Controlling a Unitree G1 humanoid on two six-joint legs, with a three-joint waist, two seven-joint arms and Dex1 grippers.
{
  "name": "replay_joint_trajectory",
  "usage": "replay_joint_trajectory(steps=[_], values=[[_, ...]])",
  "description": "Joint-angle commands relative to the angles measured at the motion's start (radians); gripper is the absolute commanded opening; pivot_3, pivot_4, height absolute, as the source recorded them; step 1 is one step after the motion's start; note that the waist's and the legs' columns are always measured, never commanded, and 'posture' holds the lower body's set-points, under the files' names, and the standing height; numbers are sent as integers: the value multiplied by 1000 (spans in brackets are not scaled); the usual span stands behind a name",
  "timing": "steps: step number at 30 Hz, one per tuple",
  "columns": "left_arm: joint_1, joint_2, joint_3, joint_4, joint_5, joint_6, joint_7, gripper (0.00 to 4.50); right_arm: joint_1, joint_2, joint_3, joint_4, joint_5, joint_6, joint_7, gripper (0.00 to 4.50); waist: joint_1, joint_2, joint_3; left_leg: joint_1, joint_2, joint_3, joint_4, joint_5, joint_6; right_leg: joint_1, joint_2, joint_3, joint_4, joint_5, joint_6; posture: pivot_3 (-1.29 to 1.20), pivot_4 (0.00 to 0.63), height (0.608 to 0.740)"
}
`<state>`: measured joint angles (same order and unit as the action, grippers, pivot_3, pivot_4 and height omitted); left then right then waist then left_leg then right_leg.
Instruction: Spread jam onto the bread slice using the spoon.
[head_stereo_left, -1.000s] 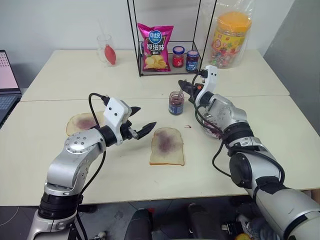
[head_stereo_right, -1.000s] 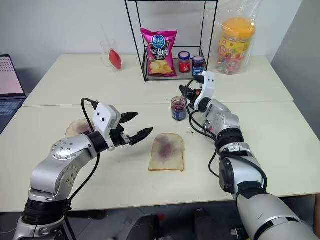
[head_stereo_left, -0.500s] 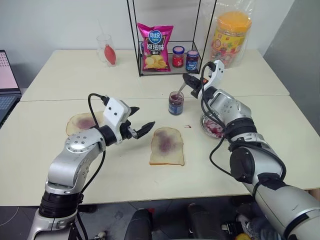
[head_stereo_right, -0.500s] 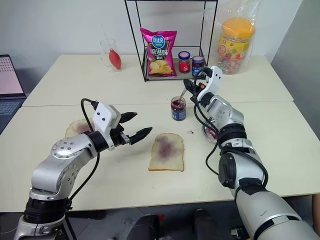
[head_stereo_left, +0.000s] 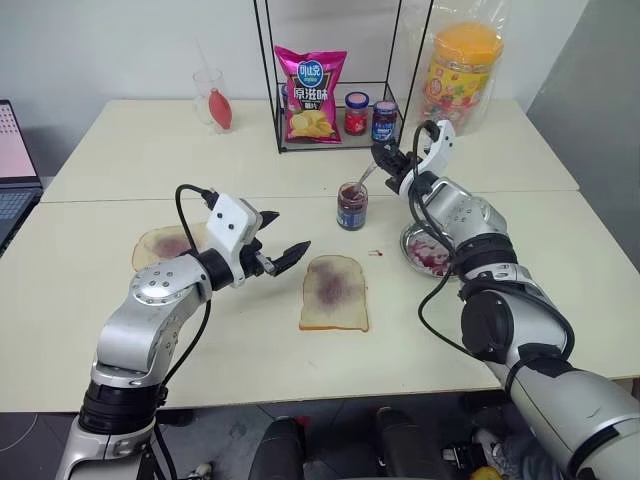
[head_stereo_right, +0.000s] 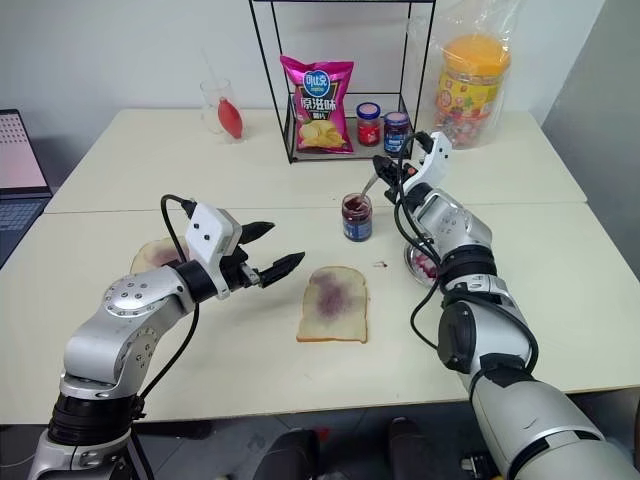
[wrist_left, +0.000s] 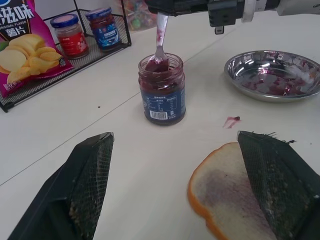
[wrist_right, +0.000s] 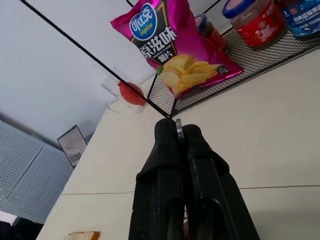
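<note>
A squarish white bread slice (head_stereo_left: 334, 292) with a purple-red jam patch lies near the middle of the pale bench (head_stereo_left: 250, 360). Just left of it hovers the left gripper (head_stereo_left: 283, 243), black fingers spread wide and empty. Farther back, the right gripper (head_stereo_left: 385, 157) is clamped on the handle of a slim silver metal spoon (wrist_left: 160, 39), whose bowl sits in the dark jam (wrist_left: 161, 65) of a small clear lidless glass jar (head_stereo_left: 352, 206). A round steel dish (head_stereo_left: 428, 250) smeared with jam rests to the right.
</note>
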<state>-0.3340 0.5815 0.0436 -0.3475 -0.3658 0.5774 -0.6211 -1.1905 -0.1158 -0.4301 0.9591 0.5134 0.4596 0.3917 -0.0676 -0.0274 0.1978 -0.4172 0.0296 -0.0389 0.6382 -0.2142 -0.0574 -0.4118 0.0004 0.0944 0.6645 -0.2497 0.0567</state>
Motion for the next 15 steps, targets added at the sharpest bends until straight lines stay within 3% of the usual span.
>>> replay_joint_trajectory(steps=[1,15], values=[[-18,-6,-7,-16,8,-26,-1,4128,-39,-15,-16,-21,28,3,4,15,0,0,0,0,0,0,0,0,0,0,0,0,0,0,0,0,150,740],[-20,-10,-9,-9,14,-42,-8,4128,-42,-28,-78,2,86,44,-41,15,0,0,0,0,0,0,0,0,0,0,0,0,0,0,0,0,150,740]])
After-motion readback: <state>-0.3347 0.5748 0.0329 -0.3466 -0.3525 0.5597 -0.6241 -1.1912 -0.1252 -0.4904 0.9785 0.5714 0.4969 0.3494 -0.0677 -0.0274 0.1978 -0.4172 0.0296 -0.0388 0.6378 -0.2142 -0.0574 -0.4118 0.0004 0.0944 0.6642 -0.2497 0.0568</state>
